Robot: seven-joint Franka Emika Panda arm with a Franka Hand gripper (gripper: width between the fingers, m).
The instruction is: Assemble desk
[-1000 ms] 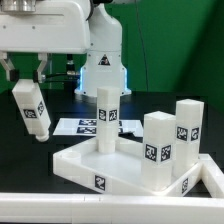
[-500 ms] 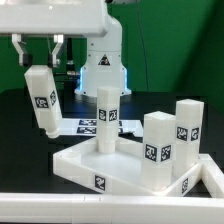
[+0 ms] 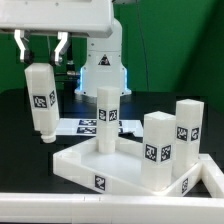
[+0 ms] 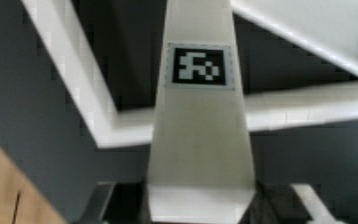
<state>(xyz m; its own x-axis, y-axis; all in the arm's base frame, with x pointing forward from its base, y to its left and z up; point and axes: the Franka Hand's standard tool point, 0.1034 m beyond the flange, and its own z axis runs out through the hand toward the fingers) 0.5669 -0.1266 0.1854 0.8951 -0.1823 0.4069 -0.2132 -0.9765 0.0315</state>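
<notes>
My gripper (image 3: 40, 58) is shut on the top of a white square desk leg (image 3: 40, 100), which hangs upright in the air at the exterior view's left, tag facing out. To its right on the table lies the rimmed white desk top (image 3: 88, 170). Three legs stand in it: a slim one (image 3: 108, 118) at the back and two (image 3: 158, 150) (image 3: 188, 128) at the right. In the wrist view the held leg (image 4: 201, 130) runs straight out from between the fingers (image 4: 115, 202), and the desk top's rim (image 4: 87, 100) lies to its upper right.
The marker board (image 3: 84, 127) lies flat on the black table behind the desk top. The robot's base (image 3: 104, 70) stands at the back. A pale bar (image 3: 60, 205) runs along the front edge.
The held leg has swung from tilted to upright, and the gripper has shifted a little toward the exterior view's right. The desk top and standing legs have not moved.
</notes>
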